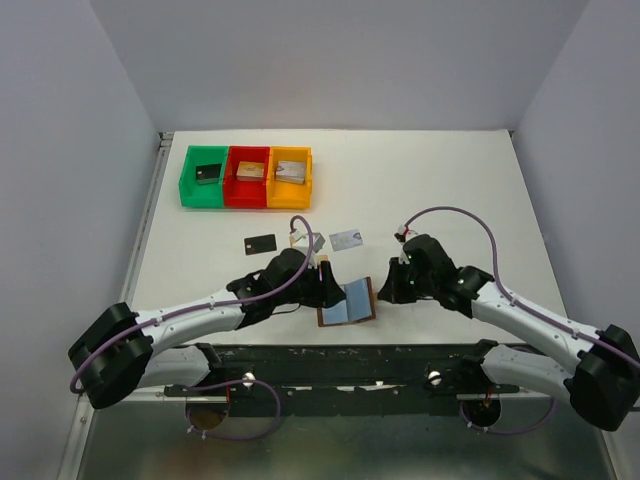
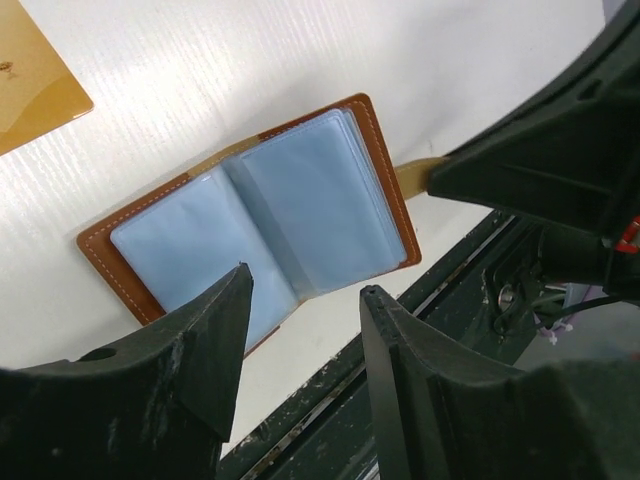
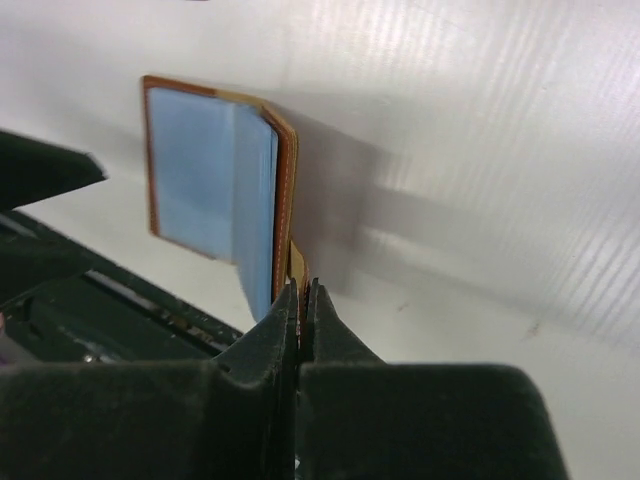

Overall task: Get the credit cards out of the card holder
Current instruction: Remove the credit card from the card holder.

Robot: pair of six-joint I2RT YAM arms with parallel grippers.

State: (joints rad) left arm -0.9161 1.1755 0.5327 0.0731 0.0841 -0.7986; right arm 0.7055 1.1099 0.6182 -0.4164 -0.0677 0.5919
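The left claw (image 1: 326,287) hangs partly open with nothing in its grip. Its two fingers (image 2: 215,350) stand apart over the near edge of the card holder (image 1: 347,301); whether they touch it cannot be told. Far beyond it on the white tabletop (image 1: 450,180) stand a green bin (image 1: 203,177), a red bin (image 1: 247,176) and an orange bin (image 1: 290,177) in a touching row. Nearer lie a black card (image 1: 260,243), a gold card (image 2: 30,80) and a silvery card (image 1: 347,238), all out of the holder. The card holder lies spread open between the two claws, close to the tabletop's near edge, its pale blue pockets facing up. At its right side the right claw (image 3: 302,290) is pinched tight on the tab strap (image 3: 296,260).
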